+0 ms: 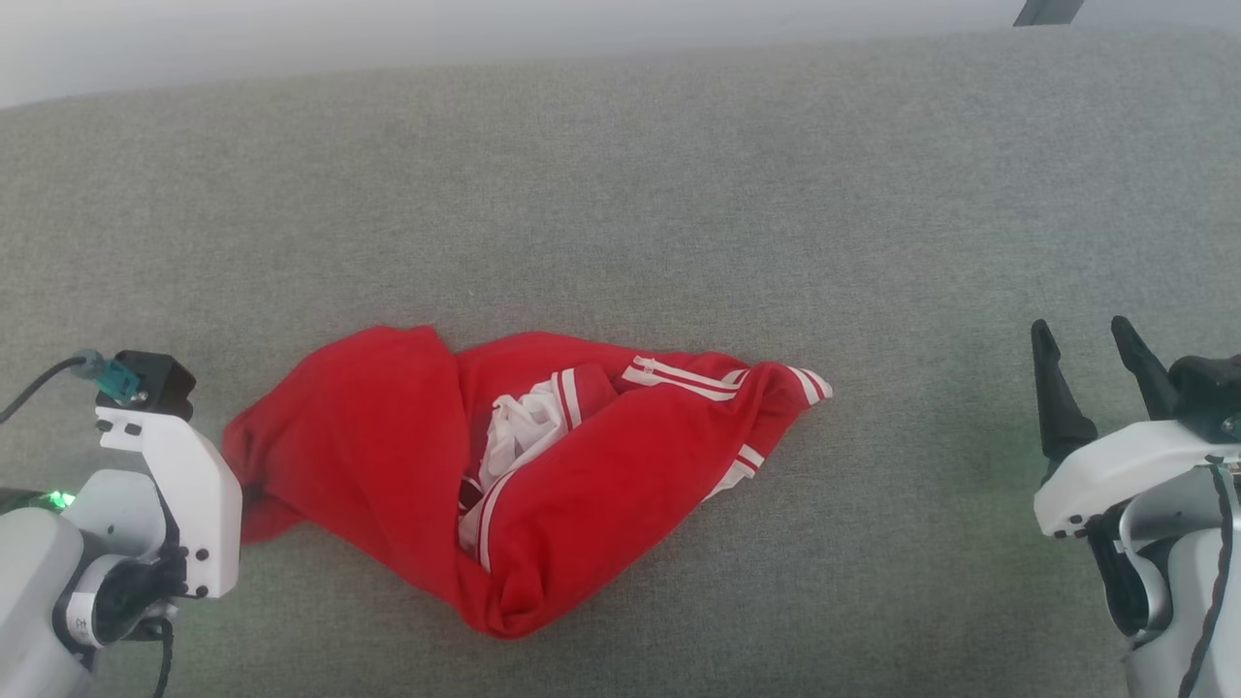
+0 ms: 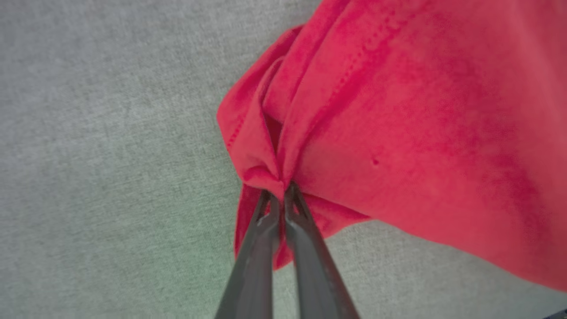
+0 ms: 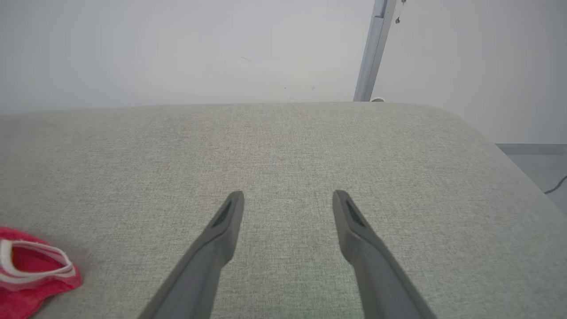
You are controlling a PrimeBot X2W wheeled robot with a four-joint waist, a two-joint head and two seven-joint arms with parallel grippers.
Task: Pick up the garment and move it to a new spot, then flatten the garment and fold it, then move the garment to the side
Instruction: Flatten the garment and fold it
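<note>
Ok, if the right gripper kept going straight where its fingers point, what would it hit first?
Probably only the bare grey woven fabric surface. The open right gripper points across it, and the crumpled red T-shirt with white striped trim lies well off to its side. Depth is hard to judge.

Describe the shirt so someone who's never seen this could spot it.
On the wide grey fabric surface, look left of centre, near the robot. The garment lies crumpled there, one edge pinched by the left gripper. Its bright red cloth with white striped trim stands out from the plain grey.
</note>
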